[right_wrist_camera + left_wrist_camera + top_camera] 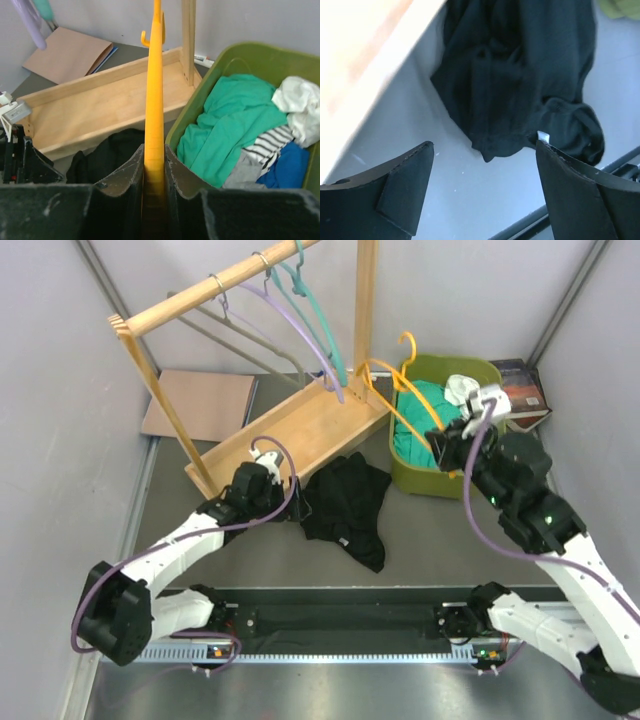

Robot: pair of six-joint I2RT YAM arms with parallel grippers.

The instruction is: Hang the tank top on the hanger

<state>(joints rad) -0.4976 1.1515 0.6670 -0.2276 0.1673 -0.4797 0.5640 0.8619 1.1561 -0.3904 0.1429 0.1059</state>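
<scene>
The black tank top [345, 502] lies crumpled on the grey table in front of the wooden rack base. My left gripper [296, 502] sits low at its left edge. In the left wrist view the left gripper [484, 150] is open, with bare table between its fingers and the tank top [520, 80] just beyond the tips. My right gripper [447, 452] is shut on the orange hanger [385, 364], which it holds over the near corner of the green basket. In the right wrist view the hanger [154, 100] rises edge-on from the shut gripper [154, 150], and the tank top [110, 155] lies below left.
The wooden rack [290, 425] stands behind the tank top, with a teal hanger [318, 310] and a lilac hanger [290, 320] on its rail. The green basket [480, 368] at right holds green, white and striped clothes. Cardboard [200, 400] lies far left.
</scene>
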